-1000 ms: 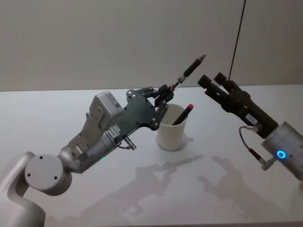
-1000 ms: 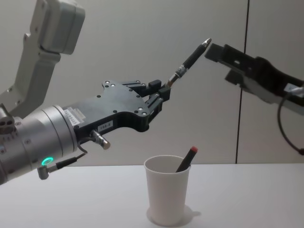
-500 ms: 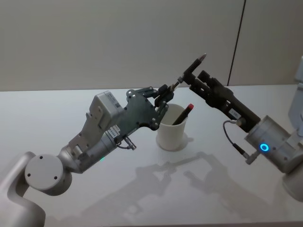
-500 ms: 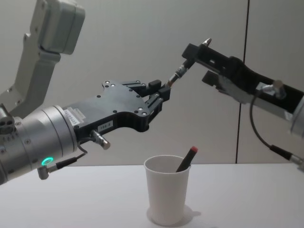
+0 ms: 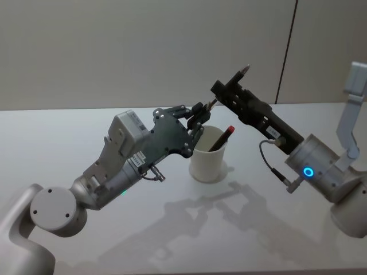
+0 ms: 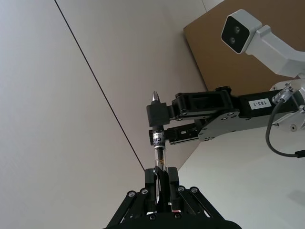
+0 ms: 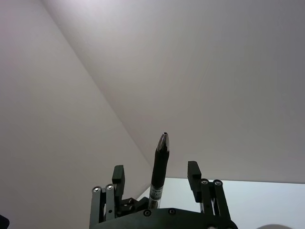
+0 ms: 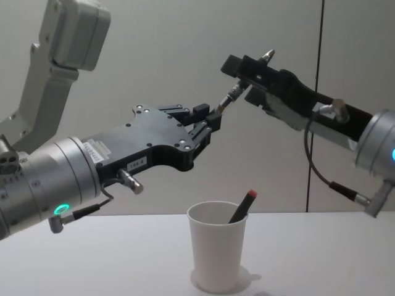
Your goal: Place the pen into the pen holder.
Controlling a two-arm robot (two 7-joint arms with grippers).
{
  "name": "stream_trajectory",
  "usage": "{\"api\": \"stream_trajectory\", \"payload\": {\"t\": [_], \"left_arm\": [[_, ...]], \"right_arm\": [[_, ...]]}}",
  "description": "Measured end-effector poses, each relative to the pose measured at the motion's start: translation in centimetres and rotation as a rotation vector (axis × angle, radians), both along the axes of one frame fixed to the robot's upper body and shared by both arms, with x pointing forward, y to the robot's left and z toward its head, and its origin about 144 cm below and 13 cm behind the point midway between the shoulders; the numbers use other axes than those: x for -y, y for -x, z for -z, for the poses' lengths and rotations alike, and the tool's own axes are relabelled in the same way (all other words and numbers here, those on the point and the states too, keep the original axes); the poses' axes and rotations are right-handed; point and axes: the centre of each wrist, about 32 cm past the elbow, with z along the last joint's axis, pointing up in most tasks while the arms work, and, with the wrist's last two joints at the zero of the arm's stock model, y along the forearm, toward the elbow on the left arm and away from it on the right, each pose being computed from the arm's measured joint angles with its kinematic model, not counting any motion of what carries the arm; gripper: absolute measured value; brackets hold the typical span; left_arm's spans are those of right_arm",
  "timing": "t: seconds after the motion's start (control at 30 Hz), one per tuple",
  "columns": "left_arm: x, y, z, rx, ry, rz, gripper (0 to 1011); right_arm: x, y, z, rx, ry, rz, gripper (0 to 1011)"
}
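Holding the pen (image 8: 244, 79) by its lower end, the left end effector (image 8: 213, 120) is clamped on it above and to the left of the pen holder (image 8: 216, 254), so the barrel slants up and away from that end effector toward the right one, tip uppermost. The right end effector (image 8: 250, 73) has its fingers apart on either side of the upper barrel; in the right wrist view the pen rises in the gap with neither finger (image 7: 115, 177) touching it. The coming move, as I judge it, is a handover that turns on this alignment: the pen's long axis runs through the open gap, so closing there should take it. The holder stands on the bench (image 5: 269, 229) below both end effectors, already holding a red-tipped pen (image 8: 242, 206) leaning to its right rim.
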Motion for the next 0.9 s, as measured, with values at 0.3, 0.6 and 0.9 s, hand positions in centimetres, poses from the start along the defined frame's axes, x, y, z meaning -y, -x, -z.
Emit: {"api": "stream_trajectory", "payload": {"t": [0.3,0.6,0.9], "left_arm": [[0.0,0.0,0.0,0.0,0.0,0.0,175],[0.0,0.0,0.0,0.0,0.0,0.0,175],[0.0,0.0,-0.01,0.0,0.0,0.0,175]], "right_arm": [[-0.53,-0.45,-0.21,0.002,-0.007,0.001,606],[-0.78,-0.66,-0.51,0.007,-0.016,0.007,301],[-0.85,-0.77,-0.73,0.008,-0.02,0.011,126]]}}
